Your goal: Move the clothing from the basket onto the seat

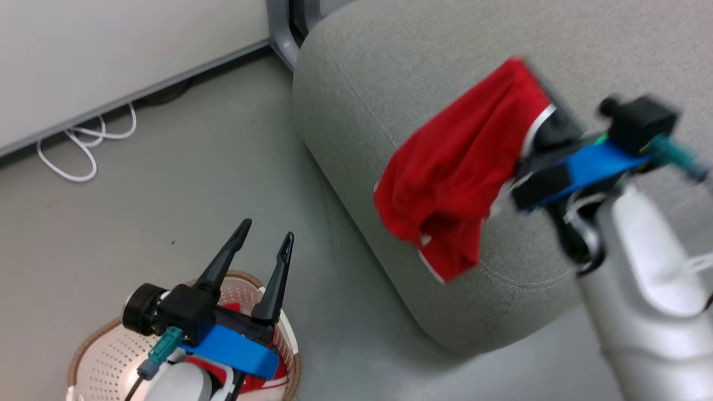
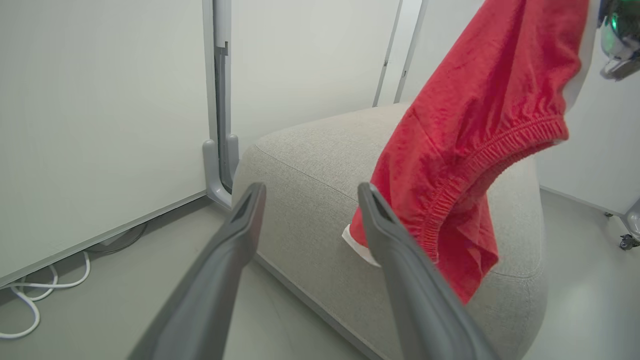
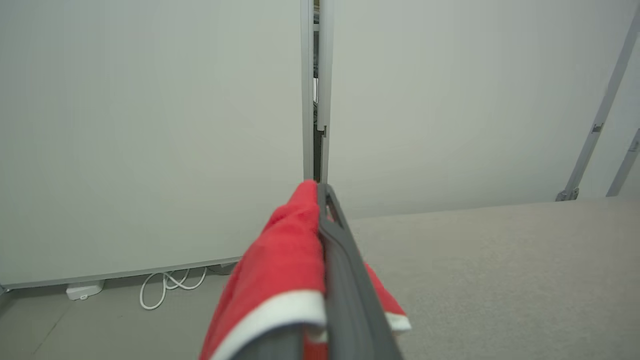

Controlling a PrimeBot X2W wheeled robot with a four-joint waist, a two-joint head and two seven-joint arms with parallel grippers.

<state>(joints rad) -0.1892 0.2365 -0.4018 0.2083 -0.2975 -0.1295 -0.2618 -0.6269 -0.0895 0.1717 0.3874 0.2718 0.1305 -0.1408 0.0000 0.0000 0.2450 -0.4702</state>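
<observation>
1. Surveying the room: grey floor (image 1: pixel 167 195), white wall panels (image 1: pixel 111 55), white cable (image 1: pixel 81 180) at the skirting.
2. Right gripper (image 3: pixel 320 192) clamped shut on red garment (image 1: pixel 462 167), hanging over the grey seat (image 1: pixel 390 67) corner.
3. Left gripper (image 1: pixel 267 229) spread wide, empty, above the basket (image 1: pixel 106 362).
4. Second garment (image 1: pixel 267 379) in basket mostly hidden by left arm (image 1: pixel 184 384); right gripper blurred in head view.

Grey floor (image 1: pixel 167 211) throughout. At 9 o'clock in the head view, white cable (image 1: pixel 83 139) looped on it, against the foot of a pale wall panel (image 1: pixel 111 55). Near 12 o'clock, grey upright post (image 1: pixel 281 39) between 2 panels. At 7 o'clock in the right wrist view, small white box (image 3: pixel 84 289) beside the cable. At 4 o'clock in the left wrist view, small caster wheel (image 2: pixel 627 241).
</observation>
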